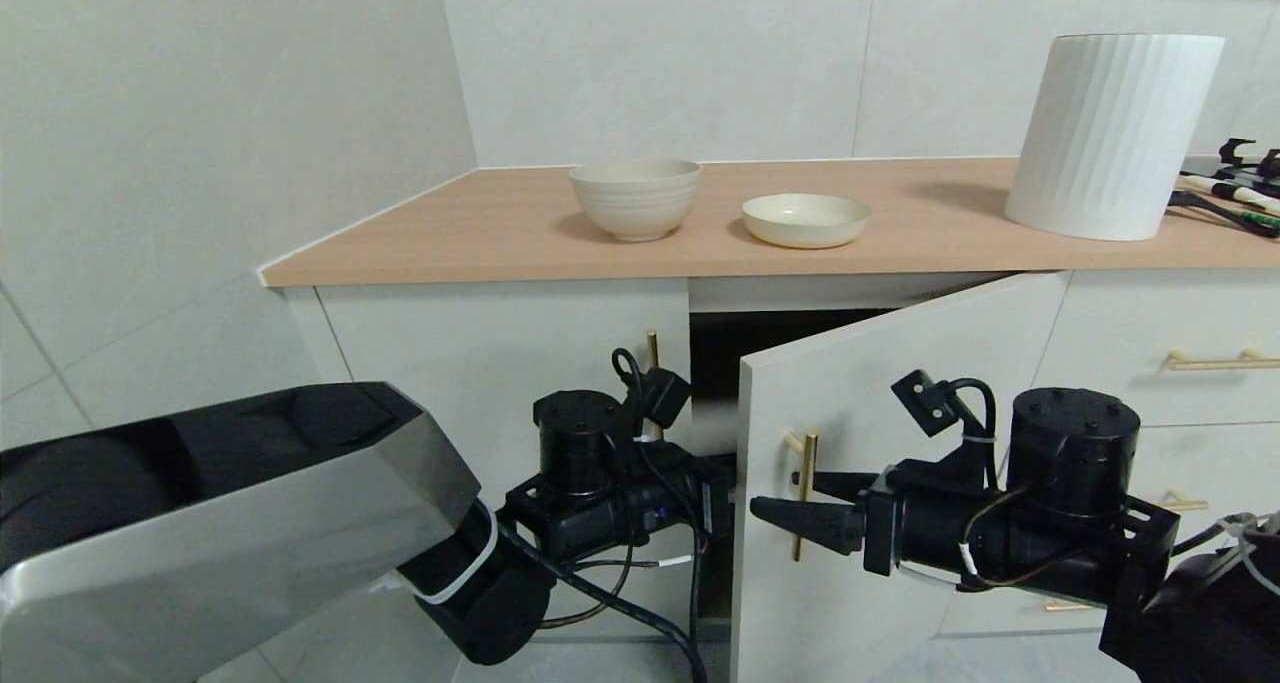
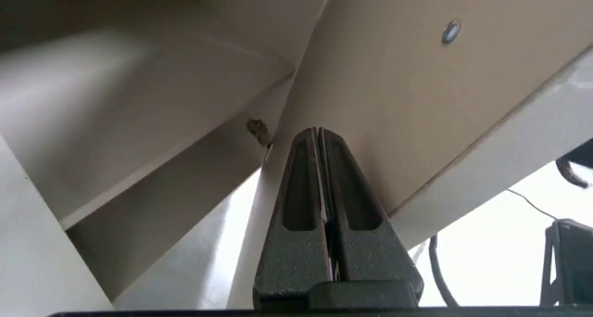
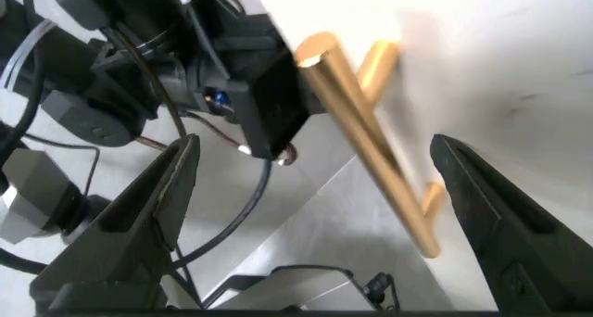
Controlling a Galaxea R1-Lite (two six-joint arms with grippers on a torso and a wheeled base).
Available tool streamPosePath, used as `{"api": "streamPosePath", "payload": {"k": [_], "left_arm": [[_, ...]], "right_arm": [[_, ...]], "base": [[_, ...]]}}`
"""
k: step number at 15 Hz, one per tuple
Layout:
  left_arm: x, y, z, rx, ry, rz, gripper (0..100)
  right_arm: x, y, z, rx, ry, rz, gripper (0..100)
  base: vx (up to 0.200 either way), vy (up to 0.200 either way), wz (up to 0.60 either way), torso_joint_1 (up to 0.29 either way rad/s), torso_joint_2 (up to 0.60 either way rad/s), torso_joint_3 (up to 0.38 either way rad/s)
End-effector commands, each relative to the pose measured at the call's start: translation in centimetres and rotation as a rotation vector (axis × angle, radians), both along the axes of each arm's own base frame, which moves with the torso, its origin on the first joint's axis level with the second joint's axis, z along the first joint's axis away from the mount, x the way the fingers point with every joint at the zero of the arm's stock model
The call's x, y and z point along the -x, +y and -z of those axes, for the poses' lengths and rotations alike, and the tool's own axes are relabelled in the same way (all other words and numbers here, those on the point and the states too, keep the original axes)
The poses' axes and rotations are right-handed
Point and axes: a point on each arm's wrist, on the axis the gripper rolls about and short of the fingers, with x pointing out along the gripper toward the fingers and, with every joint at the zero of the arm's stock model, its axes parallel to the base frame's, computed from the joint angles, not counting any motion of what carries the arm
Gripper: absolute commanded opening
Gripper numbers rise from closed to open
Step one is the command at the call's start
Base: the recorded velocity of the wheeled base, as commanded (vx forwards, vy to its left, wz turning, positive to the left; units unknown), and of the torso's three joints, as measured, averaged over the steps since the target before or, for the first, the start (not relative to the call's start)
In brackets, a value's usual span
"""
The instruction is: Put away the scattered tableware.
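Observation:
On the wooden counter [image 1: 480, 228] stand a cream ribbed bowl [image 1: 635, 198] and, to its right, a shallow cream dish [image 1: 805, 219]. Below them a white cabinet door [image 1: 880, 443] is partly open. My right gripper [image 1: 778, 493] is open, its fingers either side of the door's gold handle [image 1: 803, 483]. The right wrist view has the handle [image 3: 371, 159] between the spread fingers [image 3: 157, 215] of the right gripper [image 3: 315, 143]. My left gripper [image 1: 722, 473] sits in the gap at the door's edge. In its wrist view the left gripper [image 2: 317, 141] is shut and empty, tip against the door's inner face [image 2: 445, 95].
A tall white ribbed container [image 1: 1110, 133] stands at the counter's right, with markers and tools [image 1: 1235, 193] beyond it. Drawers with gold handles [image 1: 1220, 361] lie to the right of the door. The left door's handle [image 1: 652, 363] is beside the gap. A shelf [image 2: 139, 206] shows inside the cabinet.

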Motion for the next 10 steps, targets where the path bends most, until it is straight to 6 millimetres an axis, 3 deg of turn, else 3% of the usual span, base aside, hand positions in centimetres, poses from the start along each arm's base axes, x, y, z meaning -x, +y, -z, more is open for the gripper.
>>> {"api": "streamPosePath", "payload": {"k": [1,3,8,10], "left_arm": [[0.0,-0.2,-0.8,0.015,-0.017,0.012,0],[0.0,-0.5,-1.1,0.014,-0.014,0.016,0],[0.1,-0.5,-1.8,0.002,0.000,0.016,0],[0.2,-0.5,-2.0,0.002,-0.002,0.013,0]], "right_arm": [[-0.1,-0.9,-0.2,-0.004,-0.014,0.036,100],[-0.2,-2.7,-0.2,0.009,-0.025,0.093,100],[5.4,-5.5,0.6,0.099,-0.011,0.081,100],[6.8,-6.2,0.8,0.118,-0.011,0.076,100]], "base": [[0.000,0.000,0.00,0.000,0.00,0.000],[0.000,0.000,0.00,0.000,0.00,0.000],[0.000,0.000,0.00,0.000,0.00,0.000],[0.000,0.000,0.00,0.000,0.00,0.000]]}}
